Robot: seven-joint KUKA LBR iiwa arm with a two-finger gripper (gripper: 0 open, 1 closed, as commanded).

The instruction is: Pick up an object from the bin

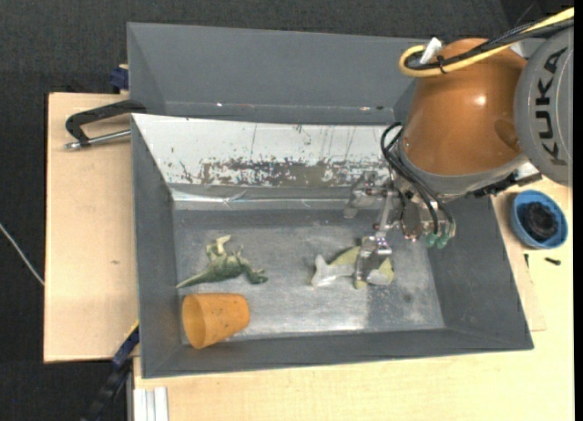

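The pale toy [326, 270], white and greenish, is found right of centre on the bin [151, 264] floor, just under the end effector [373, 262]. Whether the end effector is spread or pressed together cannot be told. The toy should be gripped centrally before it is lifted.

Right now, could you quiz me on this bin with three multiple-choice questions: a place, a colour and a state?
1. Where is the tool? A) right of centre, at a small pale toy B) lower left corner C) upper left corner
2. What colour is the dinosaur toy? A) green B) red C) blue
3. How does the orange cup lie? A) upright B) on its side C) upside down
Answers: 1 A, it hangs by the toy; 2 A, its body is green; 3 B, its wall rests on the bin floor.
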